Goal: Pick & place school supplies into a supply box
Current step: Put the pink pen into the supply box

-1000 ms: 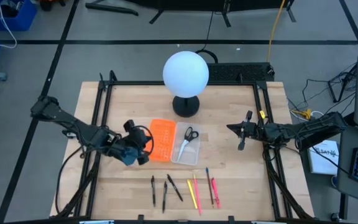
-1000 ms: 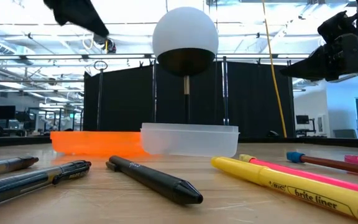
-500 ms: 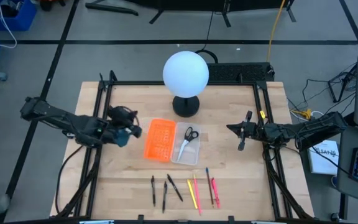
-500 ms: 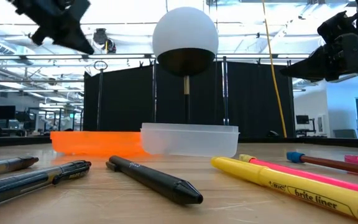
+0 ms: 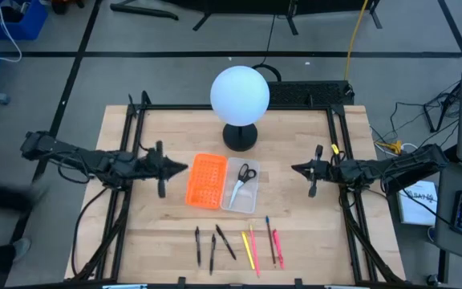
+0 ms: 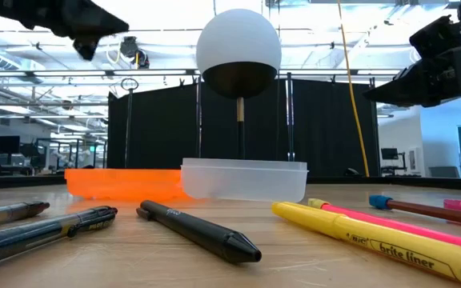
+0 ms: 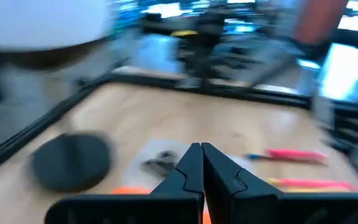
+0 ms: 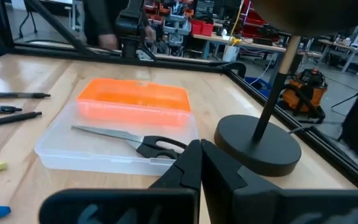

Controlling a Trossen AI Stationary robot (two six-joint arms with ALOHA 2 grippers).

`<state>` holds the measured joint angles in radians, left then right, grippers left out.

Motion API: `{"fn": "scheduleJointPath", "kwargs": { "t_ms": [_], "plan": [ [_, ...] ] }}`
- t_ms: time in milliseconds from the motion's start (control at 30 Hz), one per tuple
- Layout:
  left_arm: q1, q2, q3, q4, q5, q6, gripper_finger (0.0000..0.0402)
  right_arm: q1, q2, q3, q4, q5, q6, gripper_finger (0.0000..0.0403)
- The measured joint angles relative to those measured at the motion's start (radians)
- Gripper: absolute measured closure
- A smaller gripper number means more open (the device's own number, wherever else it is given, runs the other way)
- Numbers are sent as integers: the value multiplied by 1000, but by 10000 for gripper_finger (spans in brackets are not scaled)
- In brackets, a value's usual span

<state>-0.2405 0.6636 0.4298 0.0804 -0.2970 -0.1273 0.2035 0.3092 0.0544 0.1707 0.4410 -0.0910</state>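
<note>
High view: I see my left gripper (image 5: pixel 161 168) at centre-left, fingers pressed together and holding nothing, beside the orange panel (image 5: pixel 205 181). Just right of it sits the supply box (image 5: pixel 247 198) with the scissors (image 5: pixel 241 180) already inside. The pens and pencils (image 5: pixel 237 243) lie in a row at lower centre. My right gripper (image 5: pixel 312 171), centre-right, is likewise clenched and empty. I'd spread one gripper's fingers, descend over a single pen, and square up across its barrel.

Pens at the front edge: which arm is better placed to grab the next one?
Roughly even. The left end effector and right end effector, both shut, flank the supply box; the pens lie midway, pink ones nearer the right.
</note>
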Motion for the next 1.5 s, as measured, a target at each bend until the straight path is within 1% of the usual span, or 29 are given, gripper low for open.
{"fn": "scheduleJointPath", "kwargs": {
  "t_ms": [67,100,200,233,300,400,500,600,667,733,800,867,1033,1167,1233,1300,1433,1500],
  "plan": [
    [14,0,-20,40,122,96,397,0,0,0,1,-1,19,403],
    [20,1,-27,40,149,143,396,0,0,0,4,-1,42,403],
    [52,0,-52,46,151,234,398,0,0,0,44,-6,80,403],
    [65,-6,-66,53,169,269,399,0,0,0,58,-24,82,403],
    [85,-23,-105,67,237,366,398,0,0,0,97,-80,80,403],
    [130,-78,-182,128,300,451,399,0,0,0,221,-152,60,403],
    [198,-157,-236,188,361,422,398,0,0,0,299,-159,12,403],
    [275,-219,-284,187,417,340,399,0,0,0,300,-158,-4,403],
    [328,-237,-308,201,470,289,398,0,2,0,291,-158,10,403],
    [374,-244,-338,225,548,252,399,0,11,0,289,-157,35,403],
    [410,-242,-373,305,629,228,399,0,15,0,301,-157,58,403],
    [437,-238,-416,395,664,202,397,0,16,0,322,-157,64,403],
    [470,-238,-416,400,659,120,395,1,21,0,293,-156,87,403],
    [473,-238,-416,397,577,72,398,1,44,0,281,-141,99,403],
    [473,-238,-416,396,514,75,393,1,65,11,270,-127,154,403],
    [473,-238,-416,396,427,112,382,2,104,49,175,-128,208,403],
    [473,-238,-415,400,221,173,365,34,251,234,5,-128,368,403],
    [473,-238,-415,386,143,181,362,69,368,338,-79,-133,447,403]
  ]
}}
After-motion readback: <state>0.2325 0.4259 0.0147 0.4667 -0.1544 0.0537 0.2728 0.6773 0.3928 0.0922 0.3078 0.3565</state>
